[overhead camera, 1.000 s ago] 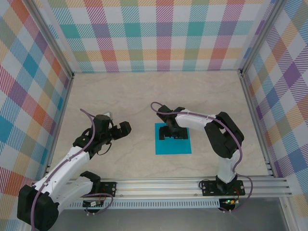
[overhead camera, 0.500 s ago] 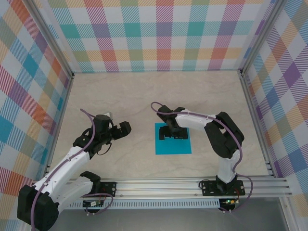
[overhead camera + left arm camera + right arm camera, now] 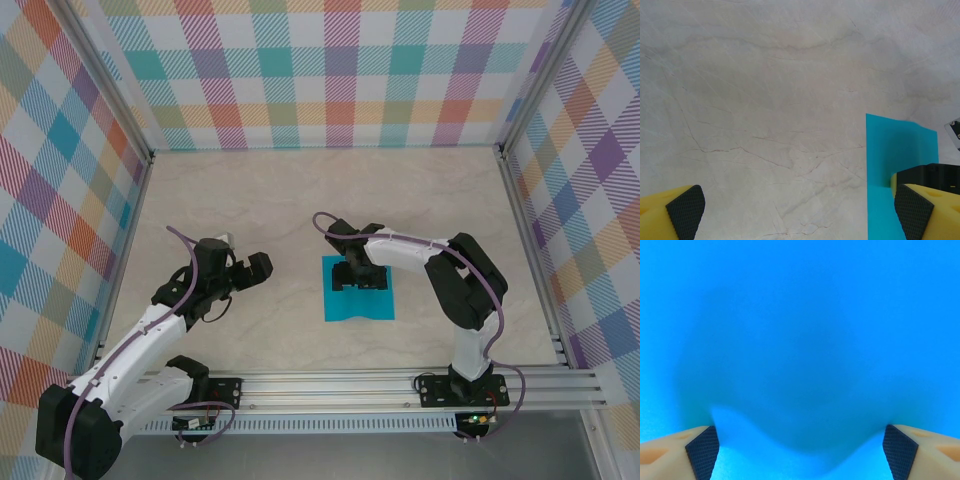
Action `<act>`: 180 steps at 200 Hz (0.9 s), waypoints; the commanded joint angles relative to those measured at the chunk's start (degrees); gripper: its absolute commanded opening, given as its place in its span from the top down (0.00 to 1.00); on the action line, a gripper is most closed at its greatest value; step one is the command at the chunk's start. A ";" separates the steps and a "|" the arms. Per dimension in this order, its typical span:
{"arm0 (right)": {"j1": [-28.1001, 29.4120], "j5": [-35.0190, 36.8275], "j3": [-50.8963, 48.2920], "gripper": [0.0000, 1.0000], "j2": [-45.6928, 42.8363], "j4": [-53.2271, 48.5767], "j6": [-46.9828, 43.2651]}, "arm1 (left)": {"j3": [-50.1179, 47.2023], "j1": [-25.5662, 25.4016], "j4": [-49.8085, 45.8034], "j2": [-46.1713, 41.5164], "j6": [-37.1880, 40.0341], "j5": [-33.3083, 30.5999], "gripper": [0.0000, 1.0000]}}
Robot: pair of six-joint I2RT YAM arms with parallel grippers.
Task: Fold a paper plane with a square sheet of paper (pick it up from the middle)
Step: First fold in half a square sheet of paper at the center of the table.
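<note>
Square sheet of paper (image 3: 358, 305) bulges between wide R gripper (image 3: 360, 279); L gripper (image 3: 258, 268) wide, empty.

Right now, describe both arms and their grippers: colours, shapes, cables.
Both the left arm and the right arm have white links, black joints and black bases, with a thin purple cable looping along each. The left gripper has yellow fingers with black cross-hatched pads. The right gripper has orange-tan fingers with similar dark textured pads.
</note>
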 commanded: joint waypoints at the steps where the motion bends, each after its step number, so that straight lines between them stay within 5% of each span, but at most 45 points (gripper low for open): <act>1: 0.24 -0.81 -1.25 0.13 3.59 -1.04 -0.40 | -0.31 -0.81 -0.01 -0.73 0.44 0.01 0.00; 132: 0.20 -2.49 1.22 0.70 -6.95 -2.59 -4.16 | 0.74 -0.81 -0.82 -1.04 0.18 -0.70 0.00; 180: 0.03 -7.89 0.91 0.76 -10.81 0.02 -4.46 | 0.70 -0.81 -1.34 -1.52 -0.11 -0.93 0.00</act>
